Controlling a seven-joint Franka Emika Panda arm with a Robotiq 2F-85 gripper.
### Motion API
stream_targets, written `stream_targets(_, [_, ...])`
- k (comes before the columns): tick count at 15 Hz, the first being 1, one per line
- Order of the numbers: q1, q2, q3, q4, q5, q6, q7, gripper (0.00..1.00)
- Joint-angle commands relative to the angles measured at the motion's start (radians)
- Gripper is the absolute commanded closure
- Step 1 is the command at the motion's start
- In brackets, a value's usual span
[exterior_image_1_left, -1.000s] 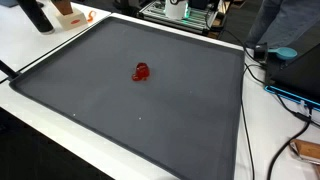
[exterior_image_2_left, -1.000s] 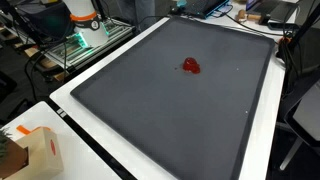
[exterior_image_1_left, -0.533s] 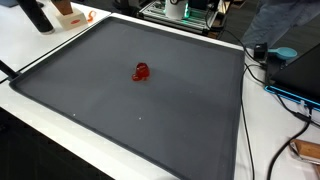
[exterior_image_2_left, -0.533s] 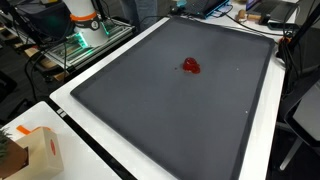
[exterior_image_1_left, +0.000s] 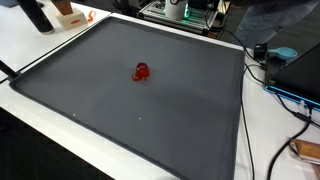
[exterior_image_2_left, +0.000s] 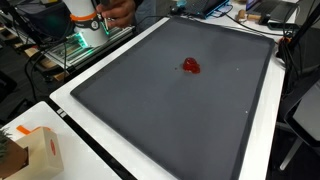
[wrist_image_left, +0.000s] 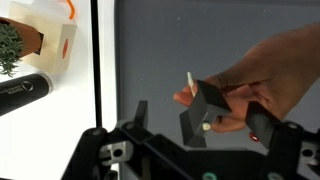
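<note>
As it looks, no grasp has begun: the gripper (wrist_image_left: 231, 118) hangs over the mat (wrist_image_left: 200, 30) with its jaws apart and nothing clamped between them, while a person's hand (wrist_image_left: 262, 78) is busy at its fingers. The next move would call for that hand to clear off, then for the arm to carry across to the red thing (exterior_image_1_left: 141, 72) and come down around it. The red thing lies alone a little to the far side of the mat's middle in both exterior views. It is only partly in the wrist view and well apart from the gripper, which neither exterior view shows.
</note>
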Motion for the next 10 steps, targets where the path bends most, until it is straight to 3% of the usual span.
stream_targets(1, [0.005, 0.006, -0.015, 0.012, 0.026, -0.008, -0.005, 0.00])
stream_targets(2, [0.004, 0.010, -0.018, 0.019, 0.031, -0.022, -0.008, 0.00])
stream_targets(4, [0.004, 0.011, -0.020, 0.020, 0.030, -0.018, -0.010, 0.26])
stream_targets(10, [0.013, 0.005, -0.017, 0.020, 0.037, -0.023, -0.017, 0.74])
